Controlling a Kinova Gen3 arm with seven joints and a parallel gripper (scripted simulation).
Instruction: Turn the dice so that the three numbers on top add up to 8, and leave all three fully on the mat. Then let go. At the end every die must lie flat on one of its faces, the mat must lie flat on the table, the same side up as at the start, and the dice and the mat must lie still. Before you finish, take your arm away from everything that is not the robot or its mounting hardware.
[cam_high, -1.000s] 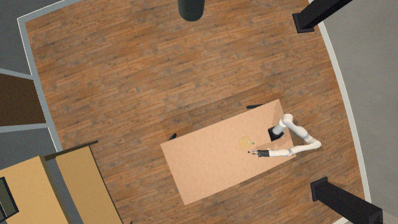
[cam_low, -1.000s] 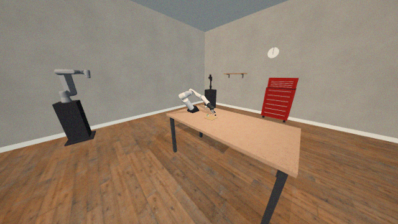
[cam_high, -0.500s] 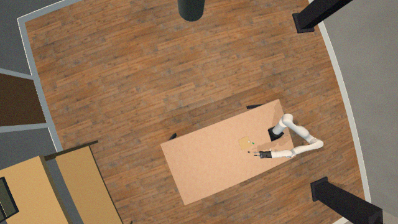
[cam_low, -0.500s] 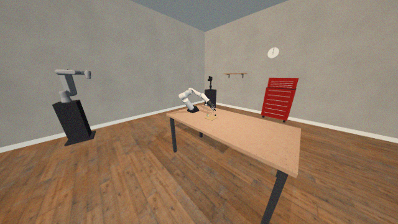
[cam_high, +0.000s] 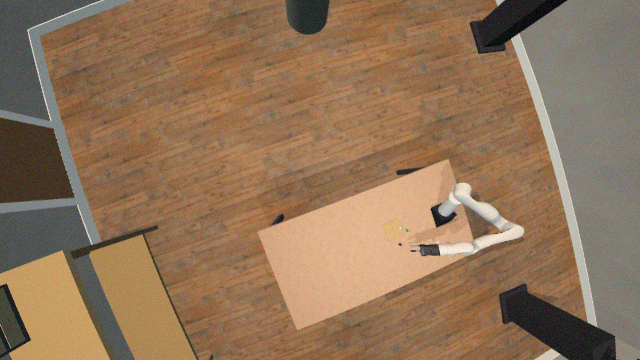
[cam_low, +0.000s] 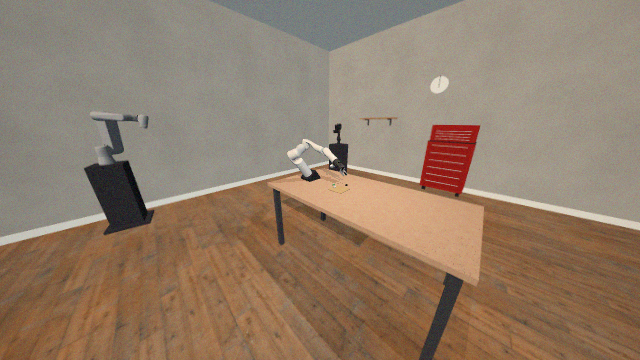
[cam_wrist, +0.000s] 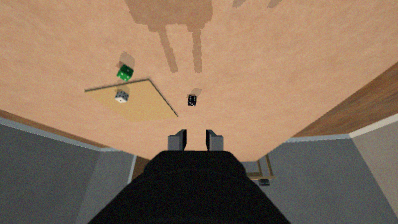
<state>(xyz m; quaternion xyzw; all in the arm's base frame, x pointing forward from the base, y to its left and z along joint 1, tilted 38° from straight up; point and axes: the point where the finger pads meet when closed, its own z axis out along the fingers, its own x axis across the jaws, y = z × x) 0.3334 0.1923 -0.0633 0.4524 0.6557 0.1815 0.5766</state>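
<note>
A thin tan mat (cam_wrist: 136, 100) lies flat on the wooden table; it also shows in the overhead view (cam_high: 394, 229). A white die (cam_wrist: 120, 96) sits on the mat. A green die (cam_wrist: 125, 73) lies on the bare table just beyond the mat's far edge. A black die (cam_wrist: 192, 99) lies on the bare table just off the mat's right edge. My gripper (cam_wrist: 196, 136) hangs above the table, short of the black die. Its fingers stand apart with nothing between them. In the overhead view the gripper (cam_high: 414, 248) is right of the black die (cam_high: 399, 244).
The arm's black base (cam_high: 443, 216) stands on the table beyond the mat. The table's edge runs close on the gripper's side in the wrist view. A red tool cabinet (cam_low: 448, 158) stands by the far wall.
</note>
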